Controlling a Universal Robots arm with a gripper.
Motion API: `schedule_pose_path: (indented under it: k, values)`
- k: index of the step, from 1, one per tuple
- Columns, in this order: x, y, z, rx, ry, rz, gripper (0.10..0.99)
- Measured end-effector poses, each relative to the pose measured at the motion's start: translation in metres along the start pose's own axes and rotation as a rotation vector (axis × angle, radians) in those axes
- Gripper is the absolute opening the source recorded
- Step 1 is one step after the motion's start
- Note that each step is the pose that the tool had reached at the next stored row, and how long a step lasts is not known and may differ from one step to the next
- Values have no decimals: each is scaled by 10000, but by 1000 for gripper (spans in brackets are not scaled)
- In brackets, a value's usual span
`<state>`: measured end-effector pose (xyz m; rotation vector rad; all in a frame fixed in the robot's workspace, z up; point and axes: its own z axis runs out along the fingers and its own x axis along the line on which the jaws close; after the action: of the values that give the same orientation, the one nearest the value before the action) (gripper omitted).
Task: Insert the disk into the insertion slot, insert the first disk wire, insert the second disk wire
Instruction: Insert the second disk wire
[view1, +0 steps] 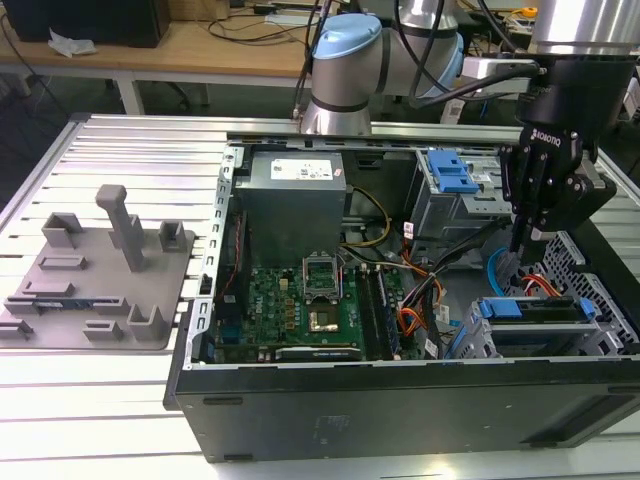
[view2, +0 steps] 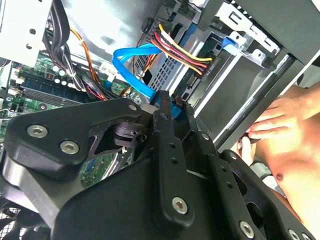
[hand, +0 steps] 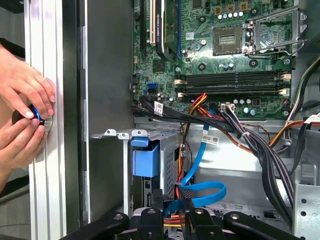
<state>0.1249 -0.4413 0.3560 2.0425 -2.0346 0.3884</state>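
Note:
The disk's blue caddy (view1: 530, 308) lies in the insertion slot (view1: 478, 340), the silver cage at the case's front corner on the exterior view's right. My gripper (view1: 522, 245) hangs just above that cage. In both wrist views its black fingers (view2: 164, 107) stand close together on the end of a flat blue wire (view2: 134, 56) that loops away from them. The same blue wire (hand: 205, 190) runs in between the fingers (hand: 157, 197). A red, yellow and black wire bundle (view2: 180, 47) ends in a black plug (view2: 209, 64) at the disk's edge.
Inside the case are the green motherboard (view1: 300, 295), a grey power supply (view1: 295, 195) and a grey bay with a blue latch (view1: 450, 175). A grey fixture (view1: 100, 270) lies on the table at the exterior view's left. A person's hands (hand: 25, 115) rest outside the case wall.

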Motion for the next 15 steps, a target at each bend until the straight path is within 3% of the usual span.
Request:
schedule_pose_path:
  k: [12, 15]
  values:
    - [11, -25, 4, 18, -22, -20, 267]
    - [11, -25, 5, 225, -21, 38, 267]
